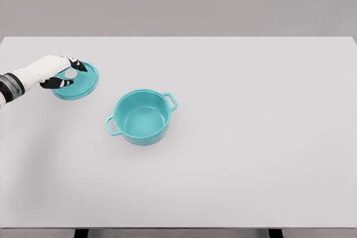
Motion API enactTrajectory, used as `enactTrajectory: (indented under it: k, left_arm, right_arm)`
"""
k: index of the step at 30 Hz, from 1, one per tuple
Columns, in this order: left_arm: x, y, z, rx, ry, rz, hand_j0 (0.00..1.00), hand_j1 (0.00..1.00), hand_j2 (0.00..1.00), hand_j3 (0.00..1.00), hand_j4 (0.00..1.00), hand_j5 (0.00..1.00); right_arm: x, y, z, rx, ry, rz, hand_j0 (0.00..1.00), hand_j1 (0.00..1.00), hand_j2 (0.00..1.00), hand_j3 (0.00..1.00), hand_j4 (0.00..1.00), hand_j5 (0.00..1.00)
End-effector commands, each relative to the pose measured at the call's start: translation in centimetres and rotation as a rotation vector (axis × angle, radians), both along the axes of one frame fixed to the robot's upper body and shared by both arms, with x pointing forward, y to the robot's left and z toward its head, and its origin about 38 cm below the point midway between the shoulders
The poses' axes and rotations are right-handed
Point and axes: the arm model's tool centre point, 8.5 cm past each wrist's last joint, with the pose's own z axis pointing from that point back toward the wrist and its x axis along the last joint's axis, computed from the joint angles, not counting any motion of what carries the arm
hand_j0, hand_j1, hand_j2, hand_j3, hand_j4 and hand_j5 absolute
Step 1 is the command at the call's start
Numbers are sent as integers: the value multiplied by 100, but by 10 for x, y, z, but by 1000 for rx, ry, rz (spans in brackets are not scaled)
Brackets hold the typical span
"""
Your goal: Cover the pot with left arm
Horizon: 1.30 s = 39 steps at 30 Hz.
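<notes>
Reaching in from the picture's left edge, the left hand [60, 72] sits over the teal lid [78, 82], its dark-tipped fingers [77, 65] spread around the middle of the lid where the knob is; the pale knob shows between the fingers, which are not yet closed on it. That lid lies flat on the white bench [251, 137], toward its far left. Near it, to the right and closer to the camera, the teal pot [142, 118] stands upright and uncovered, two side handles showing, apart from the lid.
</notes>
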Motion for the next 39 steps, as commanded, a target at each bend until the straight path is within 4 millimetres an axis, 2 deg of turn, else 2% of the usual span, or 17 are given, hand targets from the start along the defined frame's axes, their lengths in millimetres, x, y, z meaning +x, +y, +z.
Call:
enactTrajectory:
  k: [1,9,14,20,23,27,35,39]
  left_arm:
    - [0,1,1,-6,-3,5,57,57,57,57,57,57]
    - [-1,2,-1,-8,-1,6,54,54,54,54,54,54]
    - [-2,2,-1,-9,-1,6,45,45,45,45,45,45]
    - [-1,2,4,-12,-14,0,42,42,42,42,42,42]
    - [-1,-10,16,-22,-50,-37,42,42,42,42,42,42]
    - [-2,-13,30,-11,-87,-64,43,43,43,43,43,43]
    - [-26,-7,43,-16,-112,-118,44,44,44,44,44,44]
    - [-37,-6,56,-7,-114,-165,44,44,44,44,44,44]
  right_arm:
    - [0,0,0,0,0,1,100,100,100,100,100,100]
    - [0,0,0,0,0,1,100,100,100,100,100,100]
    - [0,0,0,0,0,1,100,100,100,100,100,100]
    - [0,0,0,0,0,1,100,100,100,100,100,100]
    - [0,0,0,0,0,1,100,100,100,100,100,100]
    - [0,0,0,0,0,1,100,100,100,100,100,100]
    - [0,0,0,0,0,-1,100,100,100,100,100,100]
    - [0,0,0,0,0,1,100,100,100,100,100,100]
